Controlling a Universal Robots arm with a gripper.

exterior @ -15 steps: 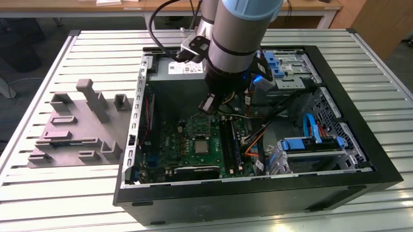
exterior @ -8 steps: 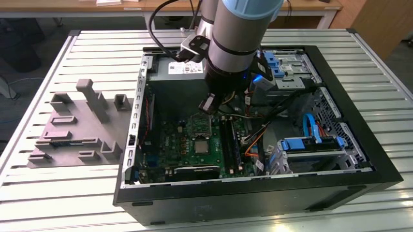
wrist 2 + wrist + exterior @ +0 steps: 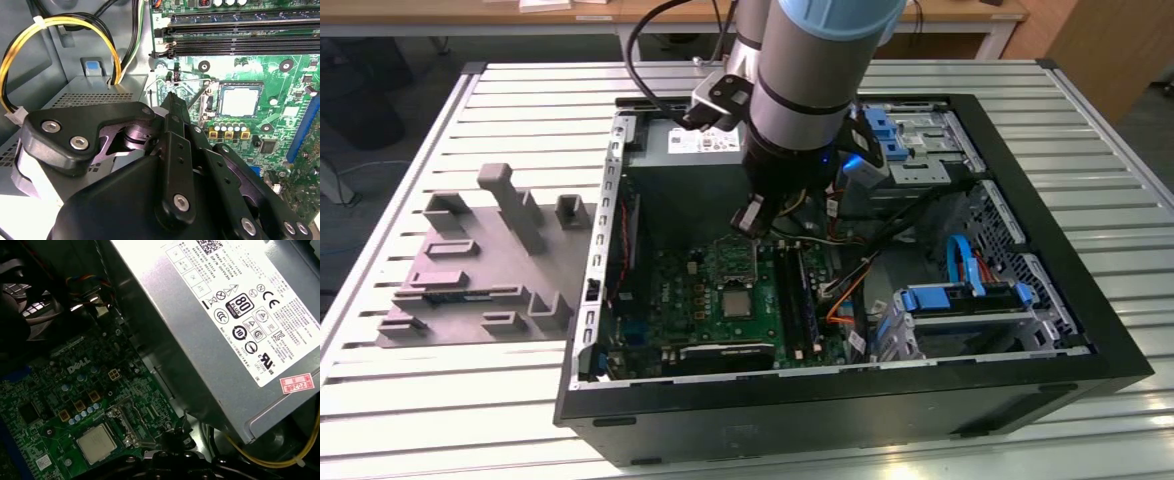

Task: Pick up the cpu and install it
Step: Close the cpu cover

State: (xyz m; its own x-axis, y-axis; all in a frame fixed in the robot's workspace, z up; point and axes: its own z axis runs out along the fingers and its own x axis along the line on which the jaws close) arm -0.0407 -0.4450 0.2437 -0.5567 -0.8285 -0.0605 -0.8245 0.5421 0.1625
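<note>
The cpu (image 3: 738, 303) lies flat in its socket on the motherboard (image 3: 707, 320), inside the open computer case (image 3: 1067, 300) on the slatted bench (image 3: 520, 400), in the exterior view; my claw (image 3: 750, 222) hangs above the board, just beyond the socket toward the bench's far edge. In the second wrist view the cpu (image 3: 240, 101) sits square, the socket lever (image 3: 197, 96) raised; my claw (image 3: 172, 107) looks narrow and empty. In the first wrist view the cpu (image 3: 97, 442) lies near the power supply (image 3: 220, 340). I judge an unlatched chip could shift if nudged, bending pins.
</note>
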